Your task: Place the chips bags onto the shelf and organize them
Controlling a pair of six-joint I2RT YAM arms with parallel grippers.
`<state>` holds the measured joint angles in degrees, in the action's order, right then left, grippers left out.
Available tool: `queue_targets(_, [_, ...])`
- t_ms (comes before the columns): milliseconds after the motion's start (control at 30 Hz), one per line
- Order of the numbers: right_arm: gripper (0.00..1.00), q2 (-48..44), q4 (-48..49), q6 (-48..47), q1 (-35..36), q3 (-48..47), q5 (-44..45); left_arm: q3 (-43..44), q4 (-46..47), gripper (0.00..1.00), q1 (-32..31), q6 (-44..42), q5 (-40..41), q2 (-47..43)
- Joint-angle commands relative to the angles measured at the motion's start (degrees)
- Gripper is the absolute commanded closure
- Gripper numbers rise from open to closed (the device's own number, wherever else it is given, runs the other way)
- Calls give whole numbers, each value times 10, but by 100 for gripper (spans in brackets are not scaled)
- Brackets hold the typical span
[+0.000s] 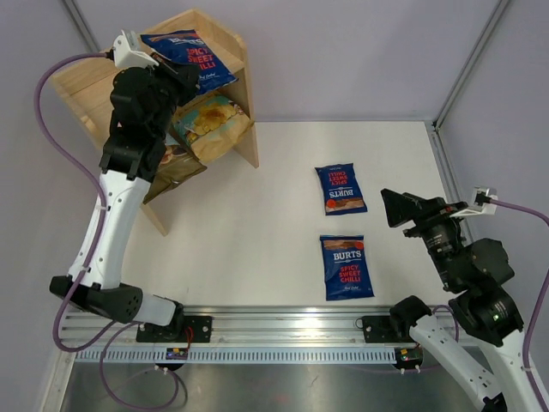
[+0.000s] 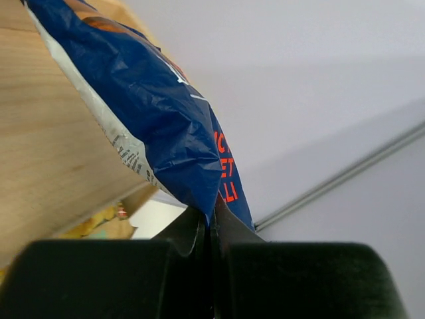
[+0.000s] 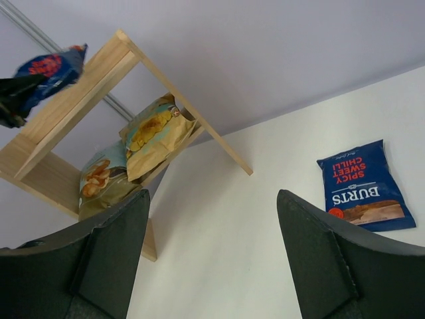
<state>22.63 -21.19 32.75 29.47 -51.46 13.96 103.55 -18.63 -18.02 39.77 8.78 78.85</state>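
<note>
My left gripper (image 1: 182,75) is shut on the edge of a dark blue Burts bag (image 1: 189,57), held over the top tier of the wooden shelf (image 1: 219,39). The left wrist view shows the bag (image 2: 153,119) pinched between the fingers (image 2: 192,229), next to the shelf board (image 2: 53,166). The tan-yellow bag (image 1: 210,124) and the pale blue-olive bag (image 1: 176,165) lie on the lower tier. Two more Burts bags lie flat on the table, one farther (image 1: 340,189) and one nearer (image 1: 346,267). My right gripper (image 1: 393,206) is open and empty, right of them.
The shelf stands at the far left of the white table (image 1: 257,232). A metal rail (image 1: 283,326) with both arm bases runs along the near edge. Enclosure walls stand behind and at the right. The right wrist view shows the shelf (image 3: 126,60) and two Burts bags, the held one and one on the table.
</note>
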Motion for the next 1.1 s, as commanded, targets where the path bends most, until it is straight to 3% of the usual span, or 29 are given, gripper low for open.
queue_targets(0, [15,-16,-11,-15,0,-36,19,37,-3,100,30,28,-19,31])
queue_targets(400, [15,-77,-61,-27,0,-68,42,122,-3,100,49,103,6,153])
queue_targets(800, [15,-91,-89,-14,-1,-74,17,121,11,100,49,150,79,196])
queue_targets(1000, [15,-83,-92,-14,-1,-72,4,140,7,100,49,131,108,206])
queue_targets(1033, [15,-83,-93,-13,-1,-70,1,146,5,96,49,124,110,210])
queue_targets(1067, [15,-83,-92,-12,-1,-68,0,150,4,81,49,120,104,213])
